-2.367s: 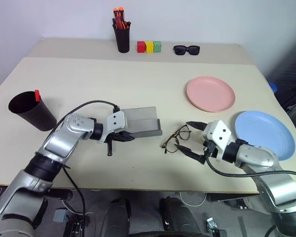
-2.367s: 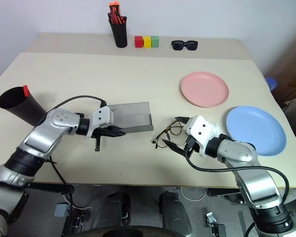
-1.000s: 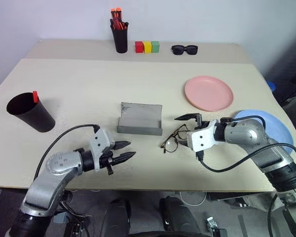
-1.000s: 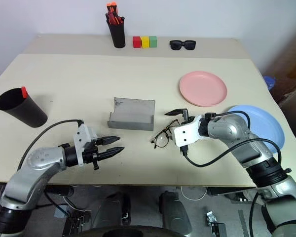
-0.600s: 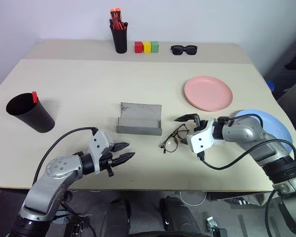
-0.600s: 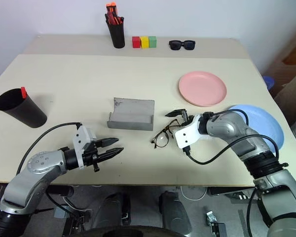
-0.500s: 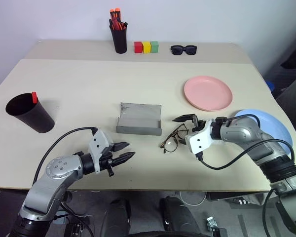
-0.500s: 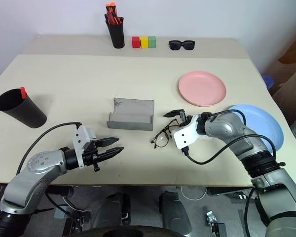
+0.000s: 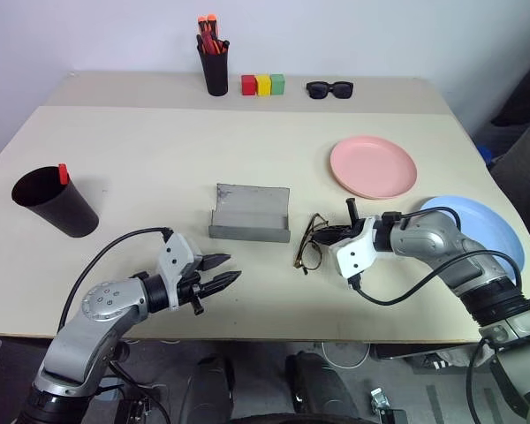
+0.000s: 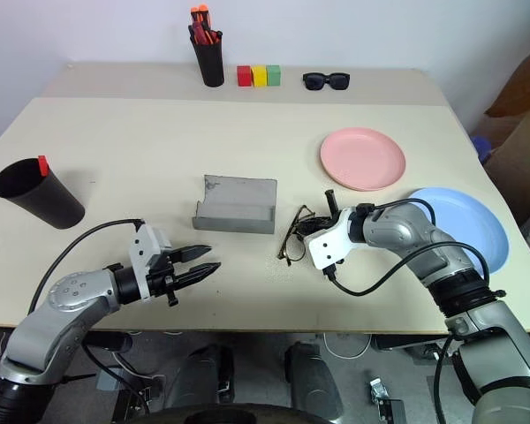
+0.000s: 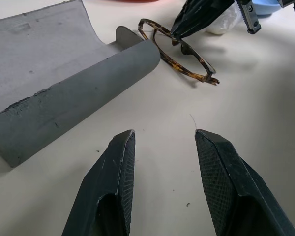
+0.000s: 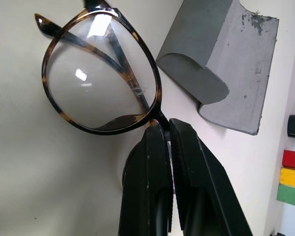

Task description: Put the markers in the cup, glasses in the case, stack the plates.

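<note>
Two claws: right claw (image 12: 168,129) pinched on the glasses (image 9: 311,244) at the bridge, just beside the open case (image 9: 250,215) on the counter (image 9: 159,150); left claw (image 9: 221,271) parted, empty; next: lift, lower into case.
</note>
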Tool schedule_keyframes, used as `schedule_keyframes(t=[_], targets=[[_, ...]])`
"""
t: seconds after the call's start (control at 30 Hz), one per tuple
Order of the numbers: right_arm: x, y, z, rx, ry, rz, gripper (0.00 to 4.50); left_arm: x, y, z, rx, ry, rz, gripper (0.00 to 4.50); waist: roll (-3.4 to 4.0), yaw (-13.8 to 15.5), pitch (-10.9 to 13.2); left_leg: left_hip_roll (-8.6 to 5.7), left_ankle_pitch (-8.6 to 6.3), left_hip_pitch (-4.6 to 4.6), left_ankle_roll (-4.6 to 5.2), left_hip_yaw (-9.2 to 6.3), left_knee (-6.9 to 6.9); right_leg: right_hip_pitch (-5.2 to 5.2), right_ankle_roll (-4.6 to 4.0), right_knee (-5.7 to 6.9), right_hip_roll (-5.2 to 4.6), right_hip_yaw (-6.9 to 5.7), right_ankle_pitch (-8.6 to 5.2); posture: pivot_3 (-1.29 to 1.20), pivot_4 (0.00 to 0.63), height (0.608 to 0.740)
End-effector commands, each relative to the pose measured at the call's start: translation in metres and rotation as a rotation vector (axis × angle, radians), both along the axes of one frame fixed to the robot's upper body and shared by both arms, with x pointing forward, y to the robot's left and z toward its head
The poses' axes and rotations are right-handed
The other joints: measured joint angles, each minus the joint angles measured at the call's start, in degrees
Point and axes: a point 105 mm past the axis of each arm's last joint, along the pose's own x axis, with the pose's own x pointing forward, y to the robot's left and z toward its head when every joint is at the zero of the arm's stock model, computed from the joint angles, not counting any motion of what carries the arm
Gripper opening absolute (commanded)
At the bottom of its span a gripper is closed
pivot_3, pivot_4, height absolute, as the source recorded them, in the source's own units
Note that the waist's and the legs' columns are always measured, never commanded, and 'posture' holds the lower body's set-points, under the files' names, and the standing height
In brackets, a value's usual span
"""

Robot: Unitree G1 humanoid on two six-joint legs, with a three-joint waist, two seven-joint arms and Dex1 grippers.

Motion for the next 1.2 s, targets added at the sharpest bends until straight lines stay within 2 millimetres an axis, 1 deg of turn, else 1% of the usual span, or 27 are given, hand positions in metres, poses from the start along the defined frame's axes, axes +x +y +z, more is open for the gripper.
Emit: schedule_keyframes(t=[0.03, 0.1, 0.2, 0.33, 0.4, 0.53, 0.6, 0.67, 0.7, 0.77, 0.83, 0.9, 0.97, 1.03, 1.2], targets=[[0.001, 0.000, 0.009, 0.030, -0.019, -0.015, 0.05, 0.002, 0.003, 0.008, -0.015, -0.043, 0.016, 1.95, 0.00, 0.00, 0.00, 0.00, 0.00, 0.00, 0.00, 0.00, 0.00, 0.00, 0.00, 0.00, 0.00, 0.00, 0.00, 0.00, 0.150, 0.722], [0.001, 0.001, 0.014, 0.071, -0.002, -0.039, 0.05, 0.003, 0.004, 0.008, -0.015, -0.049, 0.024, 1.95, 0.00, 0.04, 0.00, 0.00, 0.00, 0.00, 0.00, 0.00, 0.00, 0.00, 0.00, 0.00, 0.00, 0.00, 0.00, 0.00, 0.150, 0.722], [0.001, 0.002, 0.033, 0.196, 0.055, -0.120, 0.05, 0.007, 0.010, 0.011, -0.015, -0.072, 0.057, 1.95, 0.00, 0.08, 0.00, 0.00, 0.00, 0.00, 0.00, 0.00, 0.00, 0.01, 0.00, 0.00, 0.00, 0.01, 0.00, 0.00, 0.150, 0.722], [0.002, -0.001, 0.054, 0.267, 0.078, -0.223, 0.05, 0.014, 0.018, 0.014, -0.014, -0.110, 0.108, 1.95, 0.02, 0.07, 0.00, 0.01, 0.00, 0.00, 0.00, -0.01, 0.00, 0.00, 0.00, 0.02, 0.00, 0.00, 0.01, 0.00, 0.150, 0.722], [-0.002, 0.007, 0.067, 0.347, 0.127, -0.243, 0.05, 0.020, 0.024, 0.016, -0.010, -0.138, 0.146, 1.95, 0.01, 0.12, 0.00, 0.01, 0.00, 0.00, 0.00, -0.01, 0.00, 0.00, 0.01, 0.02, 0.00, 0.00, 0.01, 0.00, 0.150, 0.722], [-0.009, 0.030, 0.097, 0.503, 0.212, -0.252, 0.05, 0.031, 0.040, 0.020, -0.004, -0.192, 0.240, 1.95, 0.02, -0.05, 0.00, 0.02, 0.00, 0.00, 0.00, -0.01, -0.01, -0.01, 0.00, 0.02, 0.01, 0.00, 0.01, 0.00, 0.150, 0.722], [-0.010, 0.044, 0.107, 0.565, 0.264, -0.260, 0.05, 0.035, 0.048, 0.021, 0.006, -0.212, 0.278, 1.95, 0.02, -0.06, 0.00, 0.02, 0.00, 0.00, 0.00, 0.00, -0.01, -0.04, 0.00, 0.03, 0.01, 0.00, 0.02, 0.00, 0.150, 0.722], [-0.013, 0.061, 0.113, 0.612, 0.323, -0.254, 0.05, 0.037, 0.055, 0.021, 0.017, -0.221, 0.296, 1.95, 0.02, 0.01, 0.00, 0.03, 0.00, 0.00, 0.00, 0.00, -0.02, -0.05, -0.01, 0.04, 0.01, 0.00, 0.02, 0.00, 0.150, 0.722], [-0.012, 0.074, 0.114, 0.652, 0.370, -0.268, 0.05, 0.036, 0.059, 0.021, 0.025, -0.225, 0.306, 1.95, 0.01, 0.01, -0.01, 0.03, 0.00, -0.01, 0.00, 0.01, -0.03, -0.06, -0.01, 0.04, 0.01, -0.01, 0.02, 0.00, 0.150, 0.722], [-0.006, 0.092, 0.112, 0.709, 0.447, -0.320, 0.05, 0.034, 0.065, 0.021, 0.035, -0.227, 0.319, 1.95, -0.01, -0.04, -0.02, 0.03, 0.00, -0.03, 0.00, 0.02, -0.05, -0.10, -0.01, 0.04, 0.01, -0.01, 0.01, 0.00, 0.150, 0.722], [0.001, 0.104, 0.107, 0.728, 0.480, -0.381, 0.05, 0.032, 0.069, 0.022, 0.043, -0.230, 0.322, 1.95, 0.00, -0.10, -0.02, 0.05, 0.00, -0.03, 0.00, 0.03, -0.06, -0.13, -0.03, 0.05, 0.00, -0.02, 0.02, 0.00, 0.150, 0.722], [0.003, 0.114, 0.098, 0.716, 0.514, -0.423, 0.05, 0.031, 0.070, 0.023, 0.046, -0.234, 0.329, 1.95, 0.00, -0.02, -0.02, 0.05, 0.00, -0.08, -0.01, 0.08, -0.07, -0.18, -0.03, 0.05, -0.01, -0.02, 0.02, 0.00, 0.150, 0.722], [0.008, 0.118, 0.088, 0.689, 0.520, -0.474, 0.05, 0.029, 0.071, 0.025, 0.045, -0.238, 0.335, 1.95, -0.01, 0.12, -0.03, 0.03, 0.00, -0.16, 0.00, 0.08, -0.06, -0.22, -0.04, 0.04, -0.05, -0.02, 0.02, 0.00, 0.150, 0.722], [0.013, 0.118, 0.081, 0.680, 0.525, -0.524, 0.05, 0.028, 0.070, 0.026, 0.040, -0.241, 0.340, 1.95, -0.01, 0.25, -0.03, 0.00, 0.00, -0.23, 0.00, 0.08, -0.05, -0.25, -0.04, 0.01, -0.09, -0.05, 0.02, 0.00, 0.150, 0.722], [0.017, 0.115, 0.073, 0.651, 0.517, -0.574, 0.05, 0.024, 0.065, 0.026, 0.027, -0.240, 0.348, 1.95, -0.01, -0.08, -0.03, 0.01, 0.00, -0.30, -0.01, 0.08, -0.06, -0.33, -0.04, 0.01, -0.06, -0.05, 0.03, 0.00, 0.150, 0.722]])
